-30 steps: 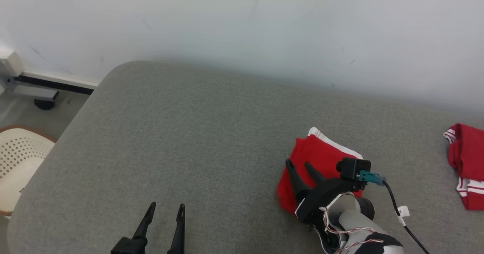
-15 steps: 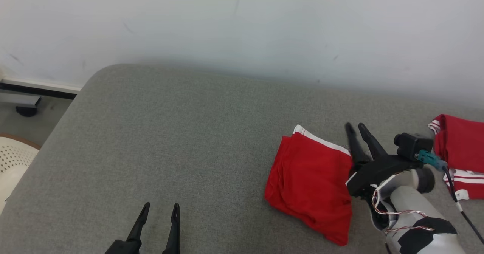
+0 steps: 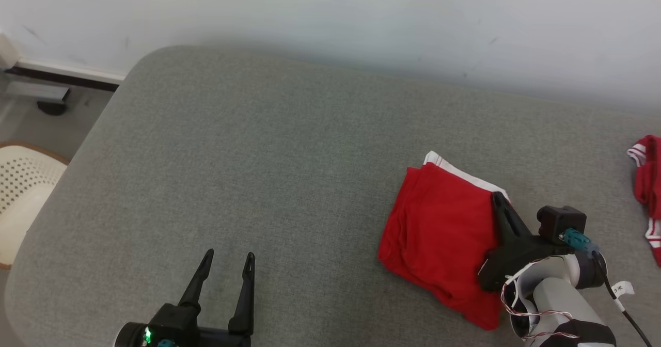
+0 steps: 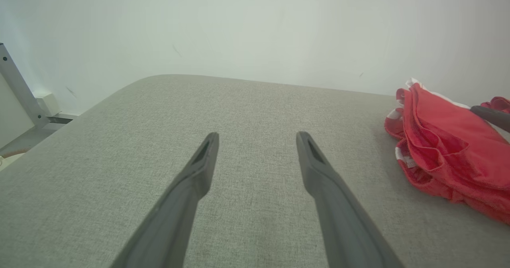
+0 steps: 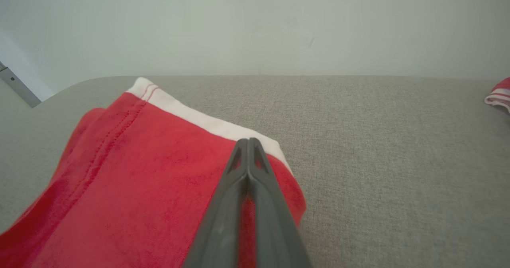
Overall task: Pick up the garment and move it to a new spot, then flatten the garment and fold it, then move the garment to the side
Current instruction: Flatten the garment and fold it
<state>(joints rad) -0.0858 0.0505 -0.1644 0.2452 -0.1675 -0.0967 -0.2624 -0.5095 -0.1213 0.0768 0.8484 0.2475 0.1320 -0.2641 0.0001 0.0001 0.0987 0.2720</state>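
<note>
The garment (image 3: 439, 233) is a folded red piece with a white striped band, lying on the right part of the grey cushion (image 3: 258, 145). My right gripper (image 3: 498, 198) is shut, its fingers pressed together and lying over the garment's right edge near the white band. In the right wrist view the closed tips (image 5: 248, 141) rest above the red cloth (image 5: 139, 172), and no fabric shows between them. My left gripper (image 3: 229, 255) stands open near the cushion's front, well left of the garment. The left wrist view shows its fingers (image 4: 257, 136) spread over bare cushion, the garment (image 4: 446, 156) far to their right.
A second red garment with white stripes (image 3: 648, 182) lies at the cushion's far right edge. A white perforated basket (image 3: 20, 192) stands off the cushion's left side. A pale wall (image 3: 330, 16) runs along the back.
The head camera has shifted. My right gripper went from partly open beside the garment's right side to shut over its right edge. The left gripper stays open.
</note>
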